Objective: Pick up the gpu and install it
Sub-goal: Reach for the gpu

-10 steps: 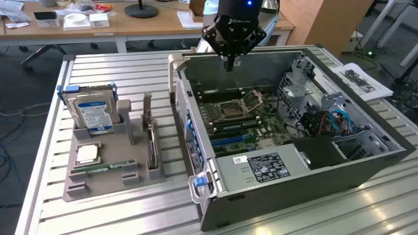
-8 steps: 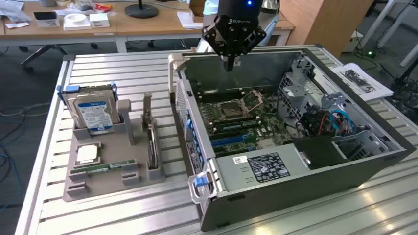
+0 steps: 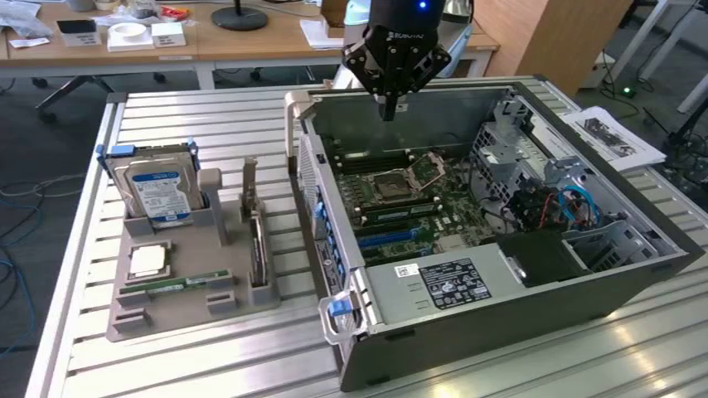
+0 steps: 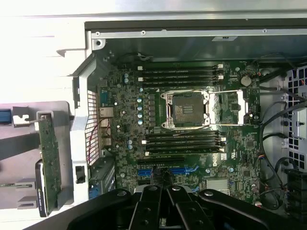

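GPU (image 3: 257,240) stands untouched in the parts tray (image 3: 166,313), at seven o'clock from my gripper (image 3: 389,112), which is pressed together and empty. Pickup not begun; I judge a grasp needs the fingers spread.

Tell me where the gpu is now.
The gpu stands on edge in the grey holder on the exterior view's left, between the hard drive and the computer case.

on slatted metal table (image 3: 199,365): open computer case (image 3: 619,274), green motherboard (image 3: 409,207) with cpu socket (image 3: 399,182) inside. beside it, grey holder tray (image 3: 177,311) with upright hard drive (image 3: 161,192), cpu chip (image 3: 148,260), ram stick (image 3: 182,283). printed sheet (image 3: 614,137) at exterior view's right.
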